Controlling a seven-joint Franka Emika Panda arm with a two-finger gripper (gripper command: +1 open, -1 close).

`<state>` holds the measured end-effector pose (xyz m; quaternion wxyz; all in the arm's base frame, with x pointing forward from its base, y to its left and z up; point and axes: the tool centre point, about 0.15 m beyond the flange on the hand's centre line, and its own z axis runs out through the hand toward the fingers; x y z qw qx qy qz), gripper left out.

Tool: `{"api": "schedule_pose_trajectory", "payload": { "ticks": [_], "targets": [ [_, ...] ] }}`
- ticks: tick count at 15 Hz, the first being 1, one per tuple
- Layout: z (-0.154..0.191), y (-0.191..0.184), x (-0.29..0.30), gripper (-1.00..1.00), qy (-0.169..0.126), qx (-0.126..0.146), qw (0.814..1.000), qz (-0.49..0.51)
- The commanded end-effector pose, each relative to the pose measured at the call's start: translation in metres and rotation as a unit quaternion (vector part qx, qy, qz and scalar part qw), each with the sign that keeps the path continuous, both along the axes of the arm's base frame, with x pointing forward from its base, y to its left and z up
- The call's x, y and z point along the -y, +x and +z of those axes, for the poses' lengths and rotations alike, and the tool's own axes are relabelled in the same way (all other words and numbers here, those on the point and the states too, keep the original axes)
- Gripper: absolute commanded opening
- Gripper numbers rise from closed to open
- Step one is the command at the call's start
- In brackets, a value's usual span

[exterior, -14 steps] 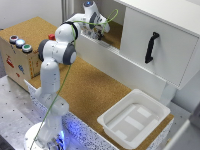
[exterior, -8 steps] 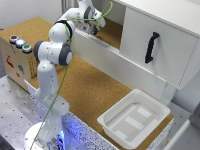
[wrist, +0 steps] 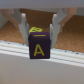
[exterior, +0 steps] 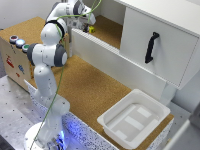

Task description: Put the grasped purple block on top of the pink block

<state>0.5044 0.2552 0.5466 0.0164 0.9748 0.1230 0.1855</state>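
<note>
In the wrist view the purple block (wrist: 40,45), with a yellow letter A on its face, sits between my two fingers (wrist: 23,27), which flank it closely. My gripper (wrist: 40,36) is shut on it and holds it in front of a white ledge (wrist: 65,55). A small yellow object (wrist: 34,30) shows just behind the block on the cork floor. In the exterior view my gripper (exterior: 90,20) is at the back, above the cork surface behind the long white panel (exterior: 115,60). The pink block is not in view.
A white cabinet with a black handle (exterior: 150,47) stands at the exterior view's right. A white tray (exterior: 132,120) lies on the cork table at the front right. A wooden box with coloured caps (exterior: 15,42) stands at the left.
My arm's elbow and wrist have risen and shifted slightly at the back. The gripper has moved left behind the white panel.
</note>
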Motion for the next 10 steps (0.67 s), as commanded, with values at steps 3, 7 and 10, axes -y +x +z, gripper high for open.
{"api": "schedule_pose_trajectory", "payload": {
  "ticks": [3,7,10],
  "targets": [
    [0.001,-0.065,-0.046,-1.0,-0.007,-0.025,0.996,0.082],
    [-0.016,-0.079,-0.07,-1.0,0.004,-0.039,0.99,0.136],
    [-0.031,-0.088,-0.082,-1.0,0.044,-0.043,0.975,0.212]
  ]
}}
